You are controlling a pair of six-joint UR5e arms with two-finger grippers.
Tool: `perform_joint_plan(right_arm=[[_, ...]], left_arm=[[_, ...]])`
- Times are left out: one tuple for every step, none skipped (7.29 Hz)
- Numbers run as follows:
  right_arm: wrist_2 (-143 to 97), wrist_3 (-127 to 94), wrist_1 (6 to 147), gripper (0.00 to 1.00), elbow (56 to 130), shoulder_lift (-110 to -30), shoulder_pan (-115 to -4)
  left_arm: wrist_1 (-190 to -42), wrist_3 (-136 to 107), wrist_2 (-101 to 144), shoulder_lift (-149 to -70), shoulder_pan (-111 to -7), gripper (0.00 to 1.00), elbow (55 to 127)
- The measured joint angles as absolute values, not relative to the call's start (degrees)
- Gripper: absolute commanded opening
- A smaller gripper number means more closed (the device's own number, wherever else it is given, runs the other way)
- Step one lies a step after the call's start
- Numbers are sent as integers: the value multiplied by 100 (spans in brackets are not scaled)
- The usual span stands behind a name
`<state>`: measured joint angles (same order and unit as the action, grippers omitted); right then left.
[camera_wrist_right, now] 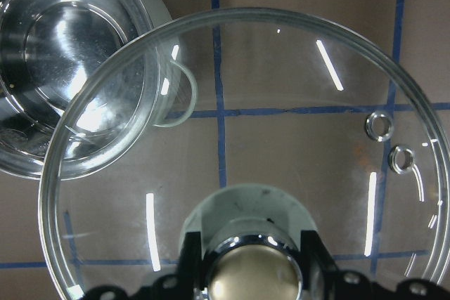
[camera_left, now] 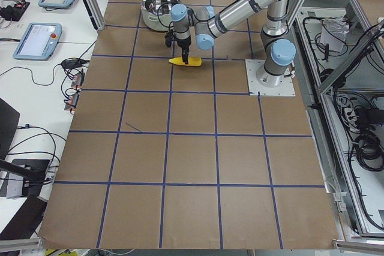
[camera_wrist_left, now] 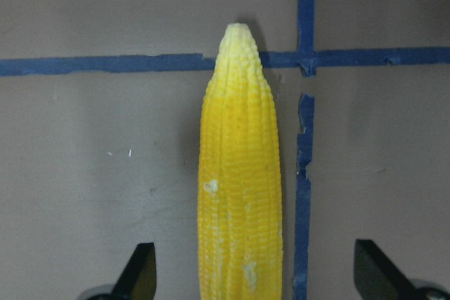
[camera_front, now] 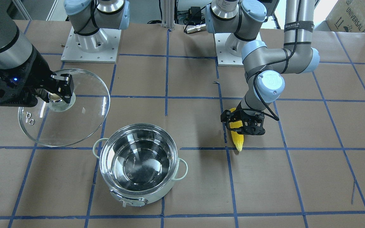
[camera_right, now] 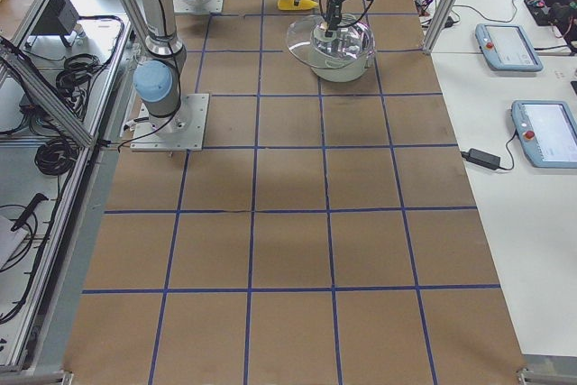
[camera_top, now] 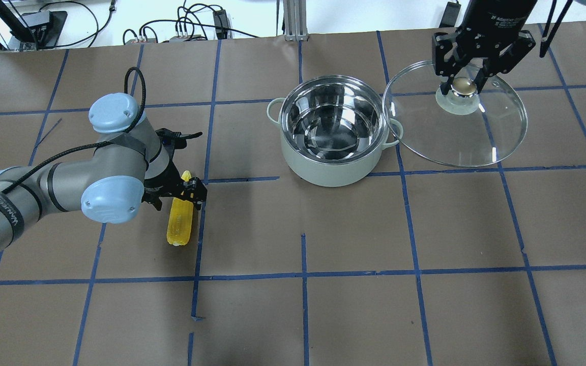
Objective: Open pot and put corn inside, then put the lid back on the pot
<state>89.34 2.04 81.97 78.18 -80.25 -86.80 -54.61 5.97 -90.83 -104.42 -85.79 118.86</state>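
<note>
The pot (camera_top: 323, 170) stands open on the table, its steel inside bare; it also shows in the front view (camera_front: 144, 194). The yellow corn (camera_top: 179, 226) lies flat on the paper to the robot's left of the pot. My left gripper (camera_top: 185, 192) is open and low over the corn's thicker half. In the left wrist view its fingers (camera_wrist_left: 140, 272) stand apart on either side of the corn (camera_wrist_left: 241, 187), not touching it. My right gripper (camera_top: 465, 85) is shut on the knob of the clear glass lid (camera_top: 481, 134) and holds it just to the right of the pot.
The table is brown paper with a grid of blue tape lines (camera_top: 303, 274). Both arm bases (camera_front: 90, 41) stand at the robot's edge. Cables and boxes (camera_top: 196, 25) lie beyond the far edge. The held lid overlaps the pot's side handle (camera_wrist_right: 179, 96) in the right wrist view.
</note>
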Motion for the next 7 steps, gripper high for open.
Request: perform_joint_plan(right_arm=[[8926, 196, 8208, 22, 7912, -8079, -8695], [8923, 179, 8209, 22, 7954, -8125, -8710], [8921, 155, 8209, 22, 7966, -8150, -8733], [8921, 141, 8209, 22, 7972, -8159, -8761], [8921, 135, 8209, 22, 7983, -8161, -8785], [8921, 131, 8209, 22, 7998, -8170, -8798], [8921, 127, 8211, 23, 8011, -8176, -8803]], left_arm=[[-5410, 615, -9089, -10483, -8578, 77, 11968], [-5387, 631, -9160, -10514, -8576, 66, 12007], [-5372, 640, -9287, -10541, -8572, 39, 12026], [-5361, 644, -9359, -10550, -8571, 20, 12029], [-5355, 630, -9375, -10551, -8570, 10, 12028], [-5354, 602, -9363, -10539, -8569, 7, 12013], [-5353, 588, -9340, -10505, -8570, 6, 11985]])
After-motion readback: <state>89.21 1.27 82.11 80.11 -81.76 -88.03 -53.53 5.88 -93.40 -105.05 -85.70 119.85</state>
